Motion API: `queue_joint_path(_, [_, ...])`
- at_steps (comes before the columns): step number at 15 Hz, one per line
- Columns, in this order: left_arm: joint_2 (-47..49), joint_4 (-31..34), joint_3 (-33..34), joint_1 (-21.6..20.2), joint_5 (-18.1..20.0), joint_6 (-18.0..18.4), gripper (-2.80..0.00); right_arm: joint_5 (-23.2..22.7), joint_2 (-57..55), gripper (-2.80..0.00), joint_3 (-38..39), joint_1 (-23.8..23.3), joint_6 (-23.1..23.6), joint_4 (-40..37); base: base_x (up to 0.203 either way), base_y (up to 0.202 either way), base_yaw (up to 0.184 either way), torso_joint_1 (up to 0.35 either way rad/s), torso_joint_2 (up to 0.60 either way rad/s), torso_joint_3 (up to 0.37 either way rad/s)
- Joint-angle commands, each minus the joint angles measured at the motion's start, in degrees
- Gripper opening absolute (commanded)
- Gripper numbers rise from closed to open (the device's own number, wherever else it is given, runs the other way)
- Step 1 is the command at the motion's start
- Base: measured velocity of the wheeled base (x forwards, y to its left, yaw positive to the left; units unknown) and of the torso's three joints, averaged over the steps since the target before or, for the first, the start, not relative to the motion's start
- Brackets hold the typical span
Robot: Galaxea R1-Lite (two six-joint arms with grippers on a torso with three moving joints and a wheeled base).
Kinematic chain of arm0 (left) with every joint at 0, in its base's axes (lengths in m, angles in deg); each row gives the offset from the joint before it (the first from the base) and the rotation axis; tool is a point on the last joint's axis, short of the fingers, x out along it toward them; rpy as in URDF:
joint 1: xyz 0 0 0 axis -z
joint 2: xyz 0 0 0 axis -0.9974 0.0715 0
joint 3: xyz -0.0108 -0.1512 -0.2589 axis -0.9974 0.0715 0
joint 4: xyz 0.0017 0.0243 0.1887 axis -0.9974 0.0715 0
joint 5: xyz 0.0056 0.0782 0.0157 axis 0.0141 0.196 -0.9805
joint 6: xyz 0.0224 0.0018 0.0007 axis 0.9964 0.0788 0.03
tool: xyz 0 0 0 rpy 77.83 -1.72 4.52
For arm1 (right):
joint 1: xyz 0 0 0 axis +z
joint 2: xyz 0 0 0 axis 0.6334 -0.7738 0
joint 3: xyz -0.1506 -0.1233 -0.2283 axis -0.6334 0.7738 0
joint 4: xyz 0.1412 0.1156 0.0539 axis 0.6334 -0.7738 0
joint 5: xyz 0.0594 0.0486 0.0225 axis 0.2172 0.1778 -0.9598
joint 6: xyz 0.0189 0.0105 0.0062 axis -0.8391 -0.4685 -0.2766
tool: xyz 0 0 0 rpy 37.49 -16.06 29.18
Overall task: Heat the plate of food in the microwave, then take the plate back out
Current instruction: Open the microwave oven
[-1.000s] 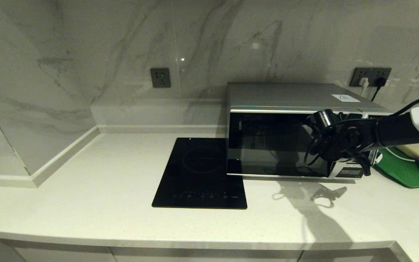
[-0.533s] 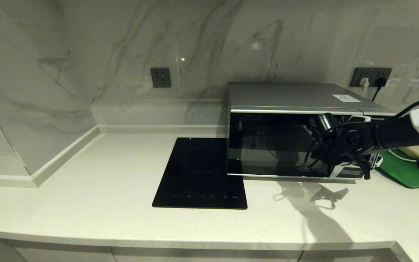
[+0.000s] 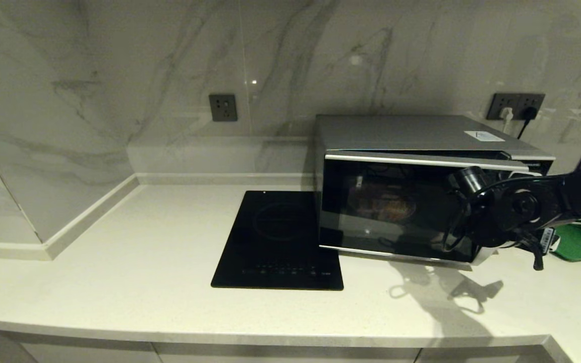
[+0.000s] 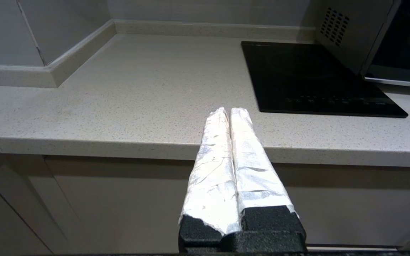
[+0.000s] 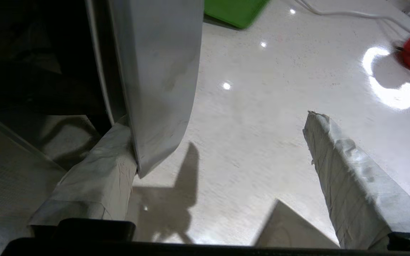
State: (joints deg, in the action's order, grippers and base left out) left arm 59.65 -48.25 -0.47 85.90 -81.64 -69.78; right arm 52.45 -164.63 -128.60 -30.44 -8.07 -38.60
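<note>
Silver microwave [image 3: 421, 151], dark door ajar; right gripper [image 5: 222, 170] fingers spread wide, one seemingly hooked behind the door's edge.

Overhead head view, close wrist views, microwave [image 3: 421, 196] shared.

The black right arm reaches in from the right, its right claw [image 5: 222, 142] spread wide with tape-wrapped fingers [image 5: 343, 170]. The left claw [image 4: 230, 113] hangs parked, its foil-wrapped fingers pressed together.
</note>
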Motion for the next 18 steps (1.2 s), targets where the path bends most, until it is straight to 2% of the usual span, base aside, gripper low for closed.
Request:
queue_joint_path(1, [0.00,-0.05,0.01,0.00,-0.01,-0.01,-2.80,-0.36,2.52,0.00,1.27,1.26,-0.20,0.27,0.000,0.000,0.000,0.000,0.00,0.000])
queue_joint_path(3, [0.00,-0.05,0.01,0.00,-0.01,-0.01,-2.80,-4.09,4.41,0.00,2.38,4.47,-0.08,0.21,0.000,0.000,0.000,0.000,0.00,0.000])
queue_joint_path(5, [0.00,-0.05,0.01,0.00,-0.01,-0.01,-2.80,-7.61,9.15,0.00,4.65,9.64,0.33,0.10,0.000,0.000,0.000,0.000,0.00,0.000])
queue_joint_path(6, [0.00,-0.05,0.01,0.00,-0.01,-0.01,-2.80,-9.38,12.54,-2.80,5.74,12.72,0.76,-0.34,0.000,0.000,0.000,0.000,0.00,0.000])
queue_joint_path(9, [0.00,-0.05,0.01,0.00,-0.01,-0.01,-2.80,-14.86,23.73,-2.80,7.38,22.13,1.38,-4.20,0.000,0.000,0.000,0.000,0.00,0.000])
queue_joint_path(10, [0.00,-0.05,0.01,0.00,-0.01,-0.01,-2.80,-17.35,27.09,-2.80,7.12,23.78,1.65,-5.51,0.000,0.000,0.000,0.000,0.00,0.000])
queue_joint_path(11, [0.00,-0.05,0.01,0.00,-0.01,-0.01,-2.80,-20.82,30.10,-2.80,6.24,24.67,2.41,-6.78,0.000,0.000,0.000,0.000,0.00,0.000])
queue_joint_path(12, [0.00,-0.05,0.01,0.00,-0.01,-0.01,-2.80,-26.60,32.81,-2.80,4.28,24.95,3.55,-8.78,0.000,0.000,0.000,0.000,0.00,0.000])
queue_joint_path(14, [0.00,-0.05,0.01,0.00,-0.02,-0.01,-2.80,-31.36,33.22,-2.80,-2.40,22.42,4.28,-12.65,0.000,0.000,0.000,0.000,0.00,0.000])
queue_joint_path(16, [0.00,-0.05,0.01,0.00,-0.01,-0.01,-2.80,-33.85,28.75,-2.80,-11.26,15.76,4.39,-15.93,0.000,0.000,0.000,0.000,0.00,0.000])
queue_joint_path(18, [0.00,-0.05,0.01,0.00,-0.01,-0.01,-2.80,-36.14,23.04,-2.80,-17.61,11.13,4.15,-18.50,0.000,0.000,0.000,0.000,0.00,0.000])
